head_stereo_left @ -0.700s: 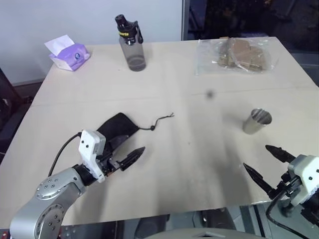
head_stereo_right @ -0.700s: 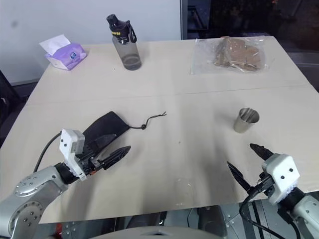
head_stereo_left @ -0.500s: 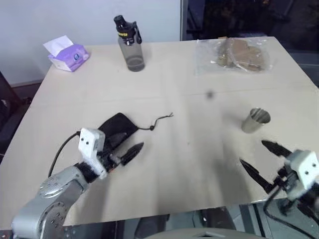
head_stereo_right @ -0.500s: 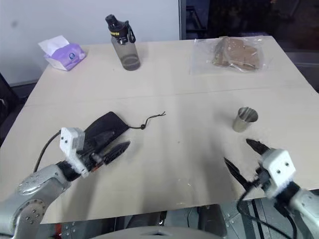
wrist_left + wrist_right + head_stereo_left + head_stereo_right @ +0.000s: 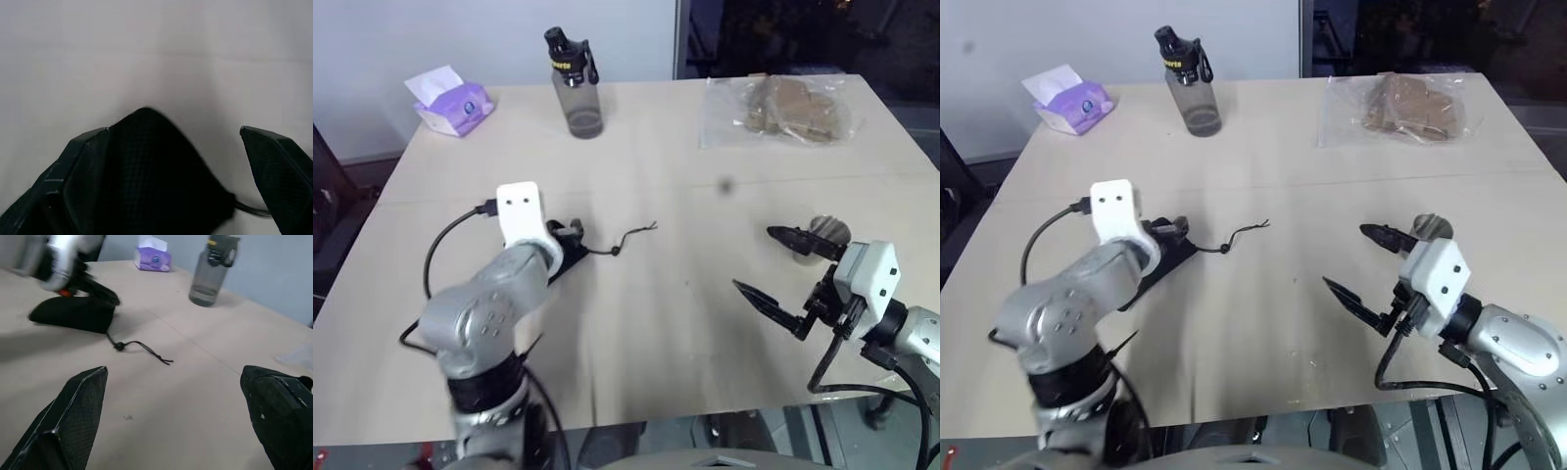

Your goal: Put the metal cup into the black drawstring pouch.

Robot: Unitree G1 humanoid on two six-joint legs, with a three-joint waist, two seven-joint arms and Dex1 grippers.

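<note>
The black pouch lies flat on the desk left of centre in the right eye view, mostly covered by the left arm, its knotted cord trailing toward the middle. The left tool sits over the pouch with its fingers spread wide, one on the cloth and one beside it, gripping nothing. The metal cup stands upright at centre right, partly hidden behind the right tool. That tool hovers just in front of the cup, fingers wide apart and empty. At the upper left are a purple tissue pack and a grey water bottle; at the upper right lies a clear plastic bag of brown contents.
</note>
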